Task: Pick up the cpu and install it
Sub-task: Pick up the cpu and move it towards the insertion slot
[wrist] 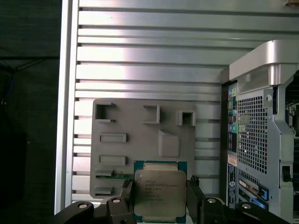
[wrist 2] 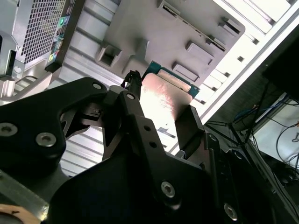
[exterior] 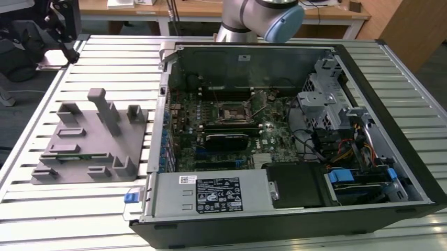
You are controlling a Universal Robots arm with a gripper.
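Grey parts tray lies at the exterior view's left on the slatted table. The open computer case stands just beside it, its socket mid-board. The gripper pinches the cpu by two opposite edges, above the tray. Judged light, stiff and thin, with a fragile underside, so the edge hold is sound. Room above the socket looks open; the drive cage and cables crowd its right.
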